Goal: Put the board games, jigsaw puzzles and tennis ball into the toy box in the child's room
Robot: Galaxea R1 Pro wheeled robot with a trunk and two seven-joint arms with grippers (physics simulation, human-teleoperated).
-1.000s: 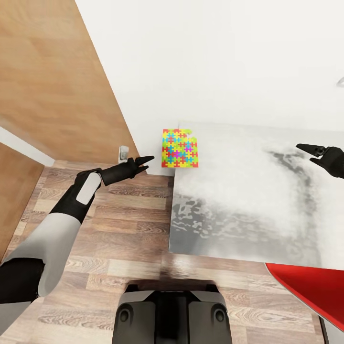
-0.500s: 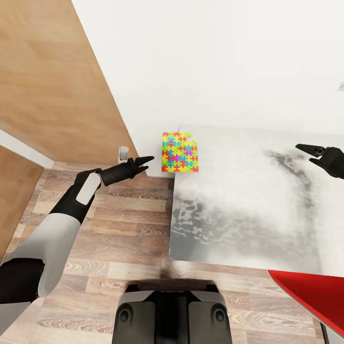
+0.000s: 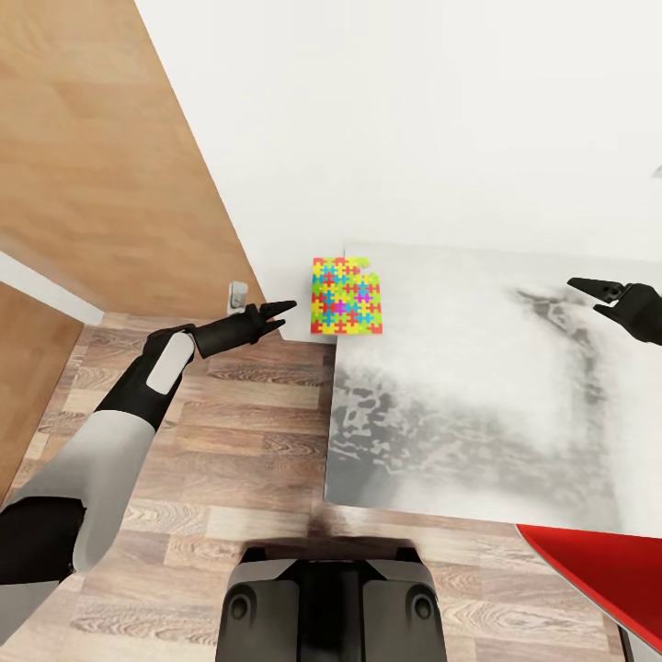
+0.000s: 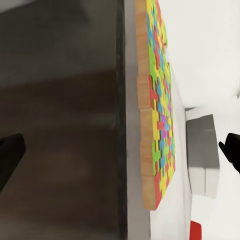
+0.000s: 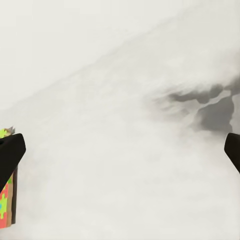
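**Puzzle at the tabletop corner, both arms apart from it**

In the head view a jigsaw puzzle [image 3: 346,296], a flat square of pink, yellow, blue and green pieces, lies at the far left corner of the tabletop [image 3: 478,395], with its left edge overhanging the tabletop's side. One piece is missing from its far right corner. The tabletop is pale and glossy with a mottled grey reflection, and it meets a white wall [image 3: 414,119] at the back.

The left gripper [image 3: 283,310] hovers off the tabletop's left side, over the wood plank floor [image 3: 230,460], just beside the puzzle's overhanging edge but not touching it; its jaws point toward the puzzle. In the left wrist view the puzzle [image 4: 160,105] is seen edge-on (a tan underlayer beneath the coloured top), and the two black fingertips [image 4: 10,160] stand wide apart at opposite borders, so the jaws are released with nothing between them. A small grey box [image 4: 202,150] sits beyond the puzzle in that view.

The right gripper [image 3: 593,291] hangs above the tabletop's right part, well apart from the puzzle, jaws spread. The right wrist view shows its fingertips [image 5: 11,152] far apart over bare tabletop, with a sliver of the puzzle [image 5: 6,200] near one of them.

A wooden door [image 3: 101,156] stands to the left, a red object [image 3: 598,561] shows at the lower right, and the robot's base [image 3: 331,602] is below
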